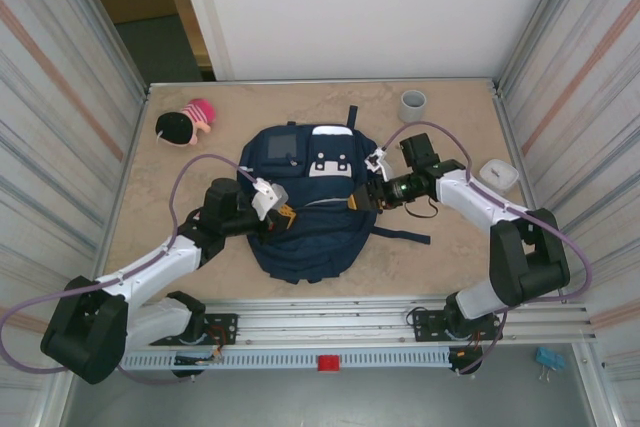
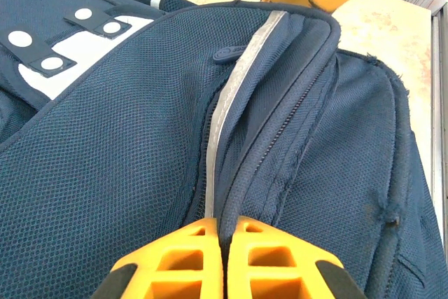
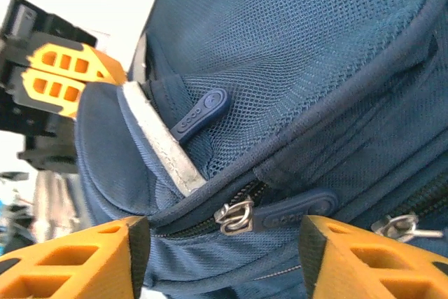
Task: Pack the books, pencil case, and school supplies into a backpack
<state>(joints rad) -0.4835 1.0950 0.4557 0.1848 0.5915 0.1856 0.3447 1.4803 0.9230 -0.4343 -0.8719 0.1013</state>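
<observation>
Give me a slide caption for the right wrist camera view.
Open right gripper faces a zipper pull on the navy backpack, while the left gripper pinches its fabric.

Backpack (image 2: 140,138) of matt woven mesh cloth; zipper slider (image 3: 234,215) shiny metal; fingers (image 3: 70,257) matt orange plastic.

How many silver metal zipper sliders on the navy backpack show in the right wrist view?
2: one silver metal zipper slider low in the middle, another at lower right. Others may be hidden.
</observation>
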